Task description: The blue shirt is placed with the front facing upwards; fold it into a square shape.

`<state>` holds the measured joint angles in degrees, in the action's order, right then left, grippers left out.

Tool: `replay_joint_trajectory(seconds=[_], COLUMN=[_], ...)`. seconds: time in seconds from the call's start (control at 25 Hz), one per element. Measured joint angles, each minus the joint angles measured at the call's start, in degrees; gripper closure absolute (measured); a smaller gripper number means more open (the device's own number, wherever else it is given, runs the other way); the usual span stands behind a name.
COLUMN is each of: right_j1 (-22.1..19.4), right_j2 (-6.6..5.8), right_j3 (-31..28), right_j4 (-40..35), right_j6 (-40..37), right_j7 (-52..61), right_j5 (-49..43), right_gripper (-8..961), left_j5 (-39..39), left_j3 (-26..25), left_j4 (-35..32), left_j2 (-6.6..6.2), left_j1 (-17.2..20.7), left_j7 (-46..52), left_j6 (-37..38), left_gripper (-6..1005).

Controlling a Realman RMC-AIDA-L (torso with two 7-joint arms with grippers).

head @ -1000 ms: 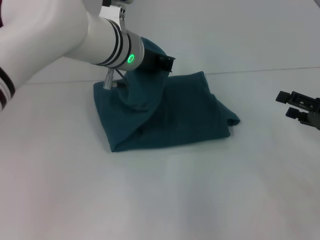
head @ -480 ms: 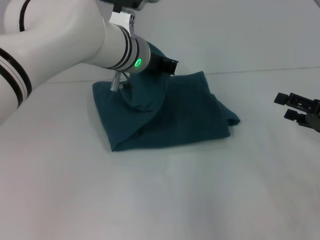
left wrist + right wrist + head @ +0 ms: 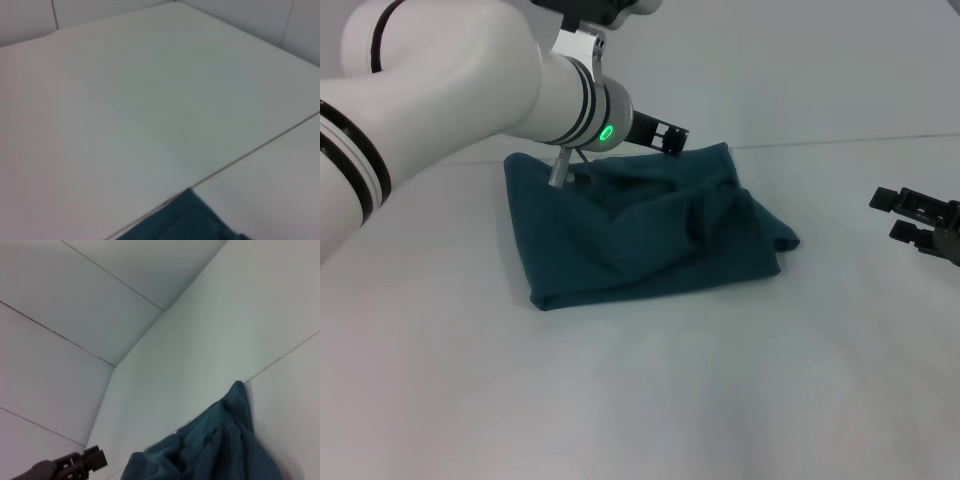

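At 9 to 11 o'clock of the head view, left arm reaches in over the table, wrist ring lit green. Left gripper sits at about 12 o'clock, just above the far edge of the blue shirt. Fingers appear parted with no cloth between them; contact with the fabric not clear.

Centre: blue shirt lies on the table as a folded, roughly rectangular bundle, rumpled along the upper layer. Near-left corner at 7 o'clock of the bundle is neat; a loose flap sticks out at 3 o'clock. No print or collar visible. Left wrist view shows only one shirt corner against the pale table. Right wrist view shows the shirt's creased far side, and the left gripper beyond it.

At 3 o'clock of the head view: right gripper hangs low over the table, well apart from the shirt, fingers spread, nothing held.
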<state>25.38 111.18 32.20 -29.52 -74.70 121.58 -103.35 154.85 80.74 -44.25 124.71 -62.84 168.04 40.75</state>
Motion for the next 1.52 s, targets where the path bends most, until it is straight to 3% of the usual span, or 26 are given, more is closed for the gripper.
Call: replay_joint_trajectory(seconds=[0.12, 0.36, 0.56, 0.96, 1.08, 1.24, 1.52], right_j1=[0.03, 0.09, 0.12, 1.23, 1.42, 1.87, 2.21], right_j2=[-0.07, -0.32, -0.62, -1.46, -1.59, -1.8, -1.79], right_j3=[0.16, 0.28, 0.31, 0.27, 0.3, 0.32, 0.32], right_j4=[-0.02, -0.02, -0.02, -0.02, -0.02, 0.0, 0.0], right_j6=[-0.01, -0.03, -0.01, 0.07, 0.1, 0.09, 0.08], right_j7=[0.0, 0.04, 0.11, 0.7, 0.72, 0.74, 0.76], right_j5=[0.0, 0.0, -0.38, -3.83, -4.13, -5.52, -6.63], right_gripper=[26, 25, 25, 26, 25, 25, 26], left_j5=[-1.16, -8.8, -15.55, -28.75, -33.11, -35.6, -35.22], left_j3=[0.2, -0.78, -7.75, -25.18, -29.31, -30.77, -30.76], left_j4=[-1.97, -13.04, -14.76, -9.69, -7.38, -3.48, -0.76], left_j2=[-0.03, -0.41, -0.53, -1.47, -2.68, -4.64, -5.19], left_j1=[0.79, 8.74, 12.58, 17.13, 18.2, 19.35, 22.03], left_j7=[-0.01, -0.05, -0.01, -5.71, -8.7, -11.31, -15.17], left_j6=[-0.1, -0.26, 4.84, 18.26, 23.73, 27.03, 23.65], left_gripper=[777, 578, 379, 359, 359, 360, 361])
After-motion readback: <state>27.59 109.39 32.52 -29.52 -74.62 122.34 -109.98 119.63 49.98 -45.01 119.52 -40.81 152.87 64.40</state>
